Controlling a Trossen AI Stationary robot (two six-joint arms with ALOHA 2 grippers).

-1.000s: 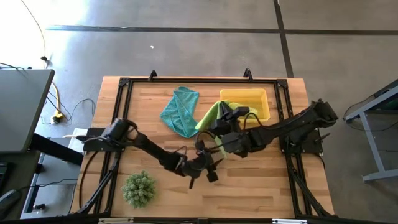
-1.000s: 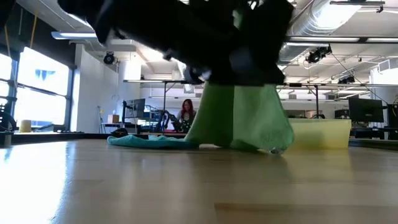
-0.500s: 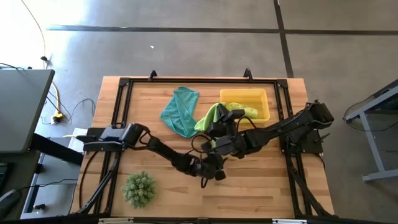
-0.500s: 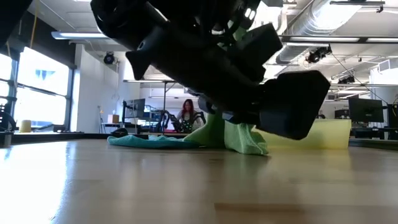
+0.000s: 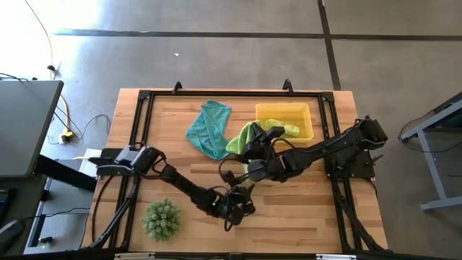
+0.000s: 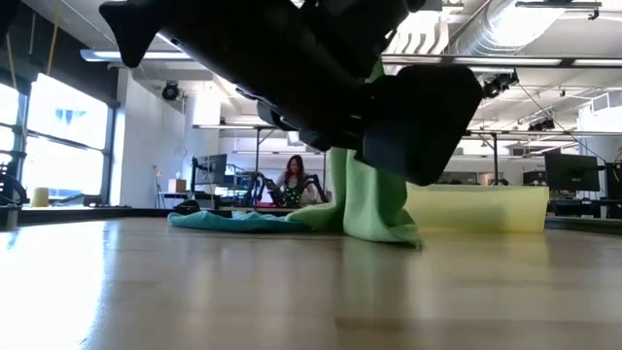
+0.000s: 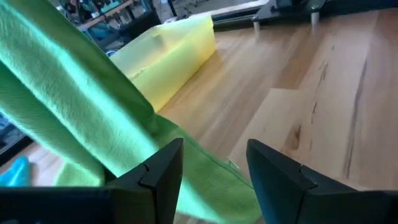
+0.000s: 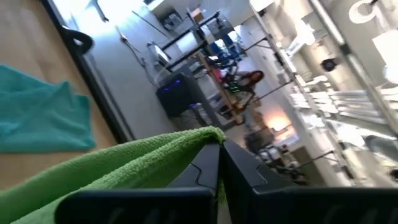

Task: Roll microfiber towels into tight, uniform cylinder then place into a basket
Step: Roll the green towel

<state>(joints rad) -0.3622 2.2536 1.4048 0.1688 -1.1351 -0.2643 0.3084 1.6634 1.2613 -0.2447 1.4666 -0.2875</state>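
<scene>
One towel already lies rolled in the basket; another lime-green microfiber towel (image 5: 244, 137) is pinched by the right gripper (image 8: 219, 163) at the translucent yellow plastic basket's (image 5: 294, 112) eight o'clock, the left gripper (image 7: 211, 168) spread empty.

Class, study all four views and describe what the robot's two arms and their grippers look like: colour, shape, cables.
Both arms are black, built of jointed segments with bulky housings. Thin black cables loop loosely beside the left gripper and the right gripper. Each gripper has two flat, dark, angular fingers. No markings are readable.
</scene>
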